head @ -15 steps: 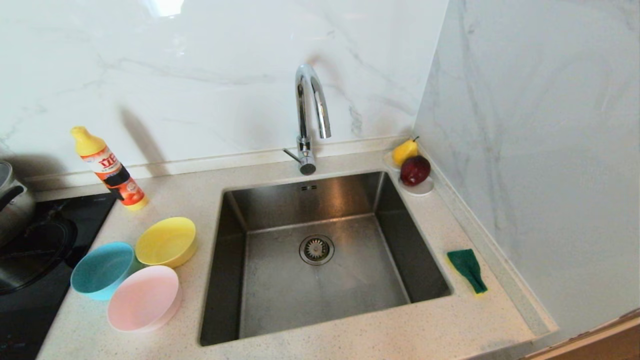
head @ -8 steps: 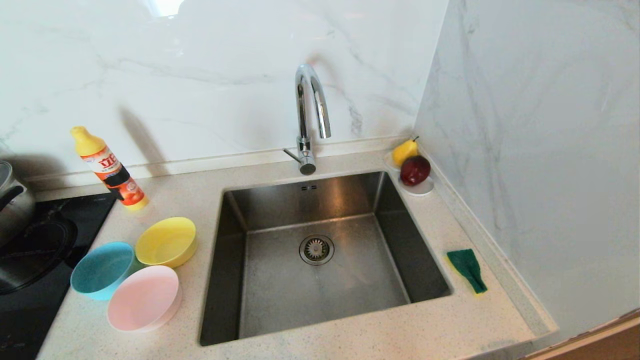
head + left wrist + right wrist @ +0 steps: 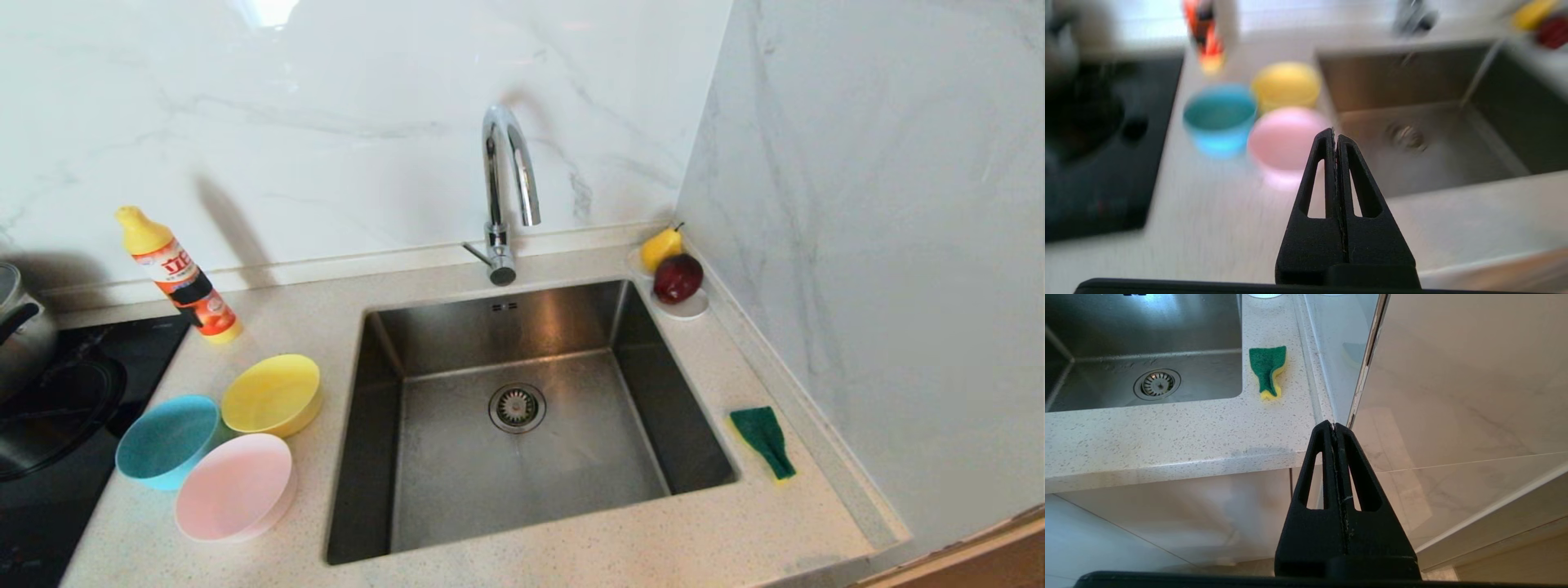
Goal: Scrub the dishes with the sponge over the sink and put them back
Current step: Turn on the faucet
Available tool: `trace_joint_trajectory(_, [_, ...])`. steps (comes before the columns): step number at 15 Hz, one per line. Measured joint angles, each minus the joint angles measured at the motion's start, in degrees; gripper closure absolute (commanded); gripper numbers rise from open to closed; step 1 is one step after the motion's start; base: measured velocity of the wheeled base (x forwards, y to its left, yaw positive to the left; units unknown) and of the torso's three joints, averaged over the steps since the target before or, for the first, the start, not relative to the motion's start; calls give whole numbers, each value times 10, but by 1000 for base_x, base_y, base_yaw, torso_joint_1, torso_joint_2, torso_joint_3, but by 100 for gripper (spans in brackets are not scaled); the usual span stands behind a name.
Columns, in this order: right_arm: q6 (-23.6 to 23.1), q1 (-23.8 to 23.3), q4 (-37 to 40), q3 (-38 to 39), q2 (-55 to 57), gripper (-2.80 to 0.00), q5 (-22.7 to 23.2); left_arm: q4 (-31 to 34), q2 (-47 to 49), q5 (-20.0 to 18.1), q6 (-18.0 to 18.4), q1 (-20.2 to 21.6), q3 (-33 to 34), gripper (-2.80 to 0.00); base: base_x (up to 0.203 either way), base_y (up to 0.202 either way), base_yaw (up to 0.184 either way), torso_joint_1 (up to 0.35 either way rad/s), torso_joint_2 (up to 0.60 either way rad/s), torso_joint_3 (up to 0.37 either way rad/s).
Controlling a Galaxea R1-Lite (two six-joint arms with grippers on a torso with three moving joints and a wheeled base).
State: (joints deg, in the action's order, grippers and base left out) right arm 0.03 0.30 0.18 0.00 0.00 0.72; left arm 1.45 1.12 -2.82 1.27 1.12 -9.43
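Both claws, left claw (image 3: 1334, 136) and right claw (image 3: 1334, 430), are sitting pinched together with nothing held, so I'm guessing a clumsy reach is risking knocking the touching pink bowl (image 3: 235, 487), teal bowl (image 3: 167, 442) and yellow bowl (image 3: 272, 394) into the sink (image 3: 522, 441).

Detergent bottle (image 3: 180, 276) by the cooktop (image 3: 65, 408); fruit saucer (image 3: 684, 306) in the corner.

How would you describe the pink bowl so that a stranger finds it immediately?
Start at the steel sink and look at the counter on its left, where three small bowls cluster. The pink bowl is the nearest to the counter's front edge, in front of the teal-blue bowl and the yellow bowl.
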Motion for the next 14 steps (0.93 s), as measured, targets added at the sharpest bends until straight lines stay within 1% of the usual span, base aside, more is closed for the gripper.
trace_joint_trajectory(2, [0,0,0,0,0,0,0,23,48,-24,-3,0,-99,0,0,0,0,0,0,0])
trace_joint_trajectory(3, [0,0,0,0,0,0,0,28,88,-31,-6,0,-146,0,0,0,0,0,0,0])
trace_joint_trajectory(5, [0,0,0,0,0,0,0,34,189,-40,-22,0,-234,0,0,0,0,0,0,0])
trace_joint_trajectory(7, [0,0,0,0,0,0,0,35,314,-46,-48,0,-315,0,0,0,0,0,0,0])
trace_joint_trajectory(9, [0,0,0,0,0,0,0,35,442,-61,-83,0,-395,0,0,0,0,0,0,0])
trace_joint_trajectory(11, [0,0,0,0,0,0,0,34,574,-84,-130,0,-493,0,0,0,0,0,0,0])
trace_joint_trajectory(14, [0,0,0,0,0,0,0,33,751,-137,-203,-1,-645,0,0,0,0,0,0,0])
